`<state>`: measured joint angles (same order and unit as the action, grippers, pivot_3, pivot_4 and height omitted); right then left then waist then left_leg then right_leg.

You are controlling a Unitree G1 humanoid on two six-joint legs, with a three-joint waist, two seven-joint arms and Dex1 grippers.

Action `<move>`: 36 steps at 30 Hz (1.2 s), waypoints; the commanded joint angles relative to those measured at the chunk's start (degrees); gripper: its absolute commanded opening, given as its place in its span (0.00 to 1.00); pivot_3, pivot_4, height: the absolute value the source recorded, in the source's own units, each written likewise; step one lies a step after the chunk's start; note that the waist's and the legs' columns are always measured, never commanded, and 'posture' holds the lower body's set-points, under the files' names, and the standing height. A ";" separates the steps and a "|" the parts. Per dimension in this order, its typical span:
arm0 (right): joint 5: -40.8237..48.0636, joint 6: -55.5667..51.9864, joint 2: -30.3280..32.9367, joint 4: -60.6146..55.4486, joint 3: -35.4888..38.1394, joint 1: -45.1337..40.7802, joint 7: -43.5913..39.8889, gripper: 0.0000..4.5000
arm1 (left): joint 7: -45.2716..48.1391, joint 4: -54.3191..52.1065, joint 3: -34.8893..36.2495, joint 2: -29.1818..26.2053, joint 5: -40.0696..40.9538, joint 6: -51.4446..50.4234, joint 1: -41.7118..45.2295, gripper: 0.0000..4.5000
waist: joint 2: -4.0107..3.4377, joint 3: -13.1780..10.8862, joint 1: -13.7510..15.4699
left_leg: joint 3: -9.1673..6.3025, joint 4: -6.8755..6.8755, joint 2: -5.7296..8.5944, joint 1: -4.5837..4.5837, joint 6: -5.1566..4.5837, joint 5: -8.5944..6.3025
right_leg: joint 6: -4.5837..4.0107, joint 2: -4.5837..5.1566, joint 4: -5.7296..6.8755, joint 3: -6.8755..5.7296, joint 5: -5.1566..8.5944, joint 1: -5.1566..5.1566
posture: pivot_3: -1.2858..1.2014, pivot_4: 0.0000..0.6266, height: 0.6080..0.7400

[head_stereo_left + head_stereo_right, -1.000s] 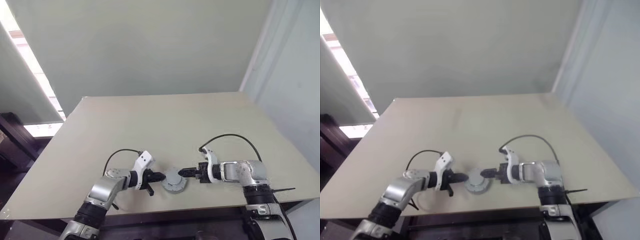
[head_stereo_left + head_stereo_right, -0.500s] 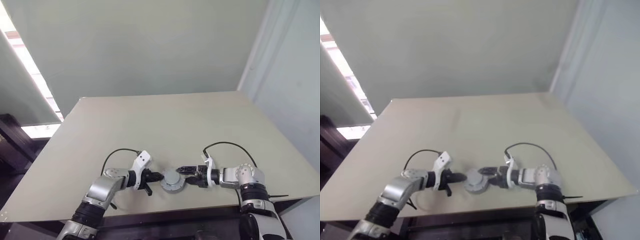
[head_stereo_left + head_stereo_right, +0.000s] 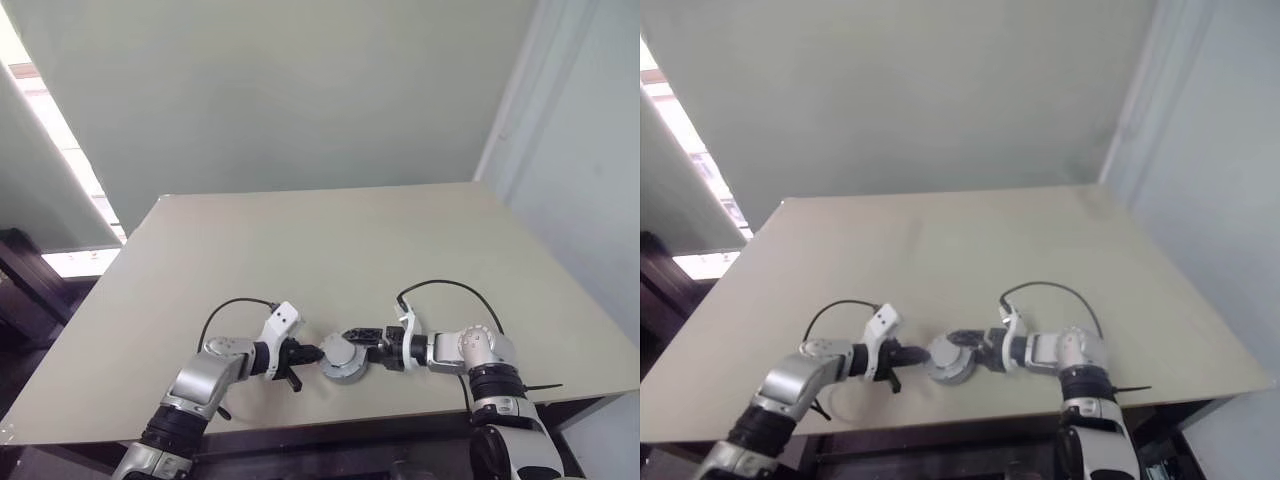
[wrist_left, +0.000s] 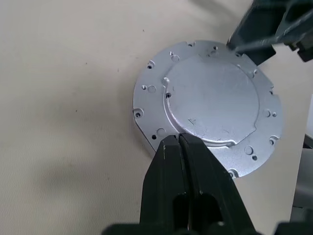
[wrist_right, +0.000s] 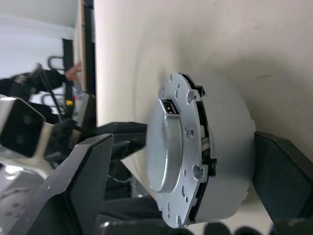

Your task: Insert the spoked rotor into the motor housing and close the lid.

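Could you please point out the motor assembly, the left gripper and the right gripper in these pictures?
Motor assembly (image 4: 210, 100): left wrist view, on its flat silver top face.
Left gripper (image 4: 179, 143): left wrist view, at its shut fingertips.
Right gripper (image 5: 188, 164): right wrist view, midway between its open fingers.

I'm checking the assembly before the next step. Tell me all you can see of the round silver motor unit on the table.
The motor unit is a silvery metal disc with a thick round body, lying flat near the table's front edge. Its flat top plate has small holes round the rim and a raised circular centre. The shut left pincer rests its tip on its edge; the open right pincer straddles it, one finger on each side.
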<state>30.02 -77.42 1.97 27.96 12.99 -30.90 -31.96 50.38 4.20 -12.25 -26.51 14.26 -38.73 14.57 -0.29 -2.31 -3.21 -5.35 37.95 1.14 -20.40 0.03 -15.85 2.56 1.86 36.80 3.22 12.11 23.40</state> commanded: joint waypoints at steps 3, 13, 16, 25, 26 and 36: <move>1.24 -0.90 -0.36 -1.68 -3.80 -0.27 -1.20 0.91 | -0.18 -0.98 -1.22 0.73 -0.04 -0.28 -0.01 0.00 | -0.01 0.00 0.04 | 0.00 -0.01 0.00 -0.01 0.00 0.00 | 0.00 0.00 0.00 0.00 0.00 0.01 | 0.52 0.00 1.00; 1.12 -0.46 0.58 -1.69 -5.58 0.04 -1.48 0.52 | -0.37 -0.80 -1.20 0.98 -0.18 -0.01 0.08 0.00 | -0.06 0.02 0.06 | 0.00 0.02 0.00 0.03 0.00 0.00 | 0.00 0.00 -0.01 0.00 0.00 -0.05 | 0.52 0.00 1.00; 0.98 -0.27 0.47 -1.60 -5.46 0.11 -1.20 0.52 | -0.32 -0.83 -1.16 0.98 -0.10 -0.07 0.04 0.00 | -0.07 0.03 0.08 | 0.00 0.01 0.01 0.04 0.00 0.00 | 0.00 0.00 0.00 0.00 0.00 -0.04 | 0.52 0.00 1.00; 0.55 0.27 0.44 -1.43 -5.54 0.57 -0.49 0.52 | -0.05 -0.74 0.26 1.40 1.42 -3.39 0.58 0.04 | -0.10 0.04 0.07 | 0.00 0.01 0.01 0.04 0.00 0.00 | 0.00 0.00 0.00 0.01 0.00 -0.05 | 0.52 0.00 1.00; 0.54 0.32 0.43 -1.44 -5.55 0.63 -0.43 0.52 | 0.43 -0.85 0.44 1.26 1.73 -3.68 0.54 0.09 | -0.10 0.04 0.06 | 0.01 0.02 0.01 0.04 0.00 0.00 | 0.00 0.00 0.01 0.01 0.00 -0.05 | 0.52 0.00 1.00; 1.22 0.67 -0.35 -0.38 -3.63 0.83 0.74 0.52 | -3.10 2.32 11.46 2.58 7.01 -11.54 2.49 0.82 | -0.12 0.03 0.06 | -0.02 0.01 0.00 0.03 0.00 0.00 | 0.00 0.00 0.01 -0.01 0.00 -0.03 | 0.52 0.00 1.00</move>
<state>30.95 -76.49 2.58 27.34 9.74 -30.25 -32.41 47.94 7.35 -5.18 -25.13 16.95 -48.29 14.30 -0.40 -2.28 -3.15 -5.36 37.97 1.14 -20.37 0.03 -15.85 2.56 1.85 36.82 3.21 12.10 23.38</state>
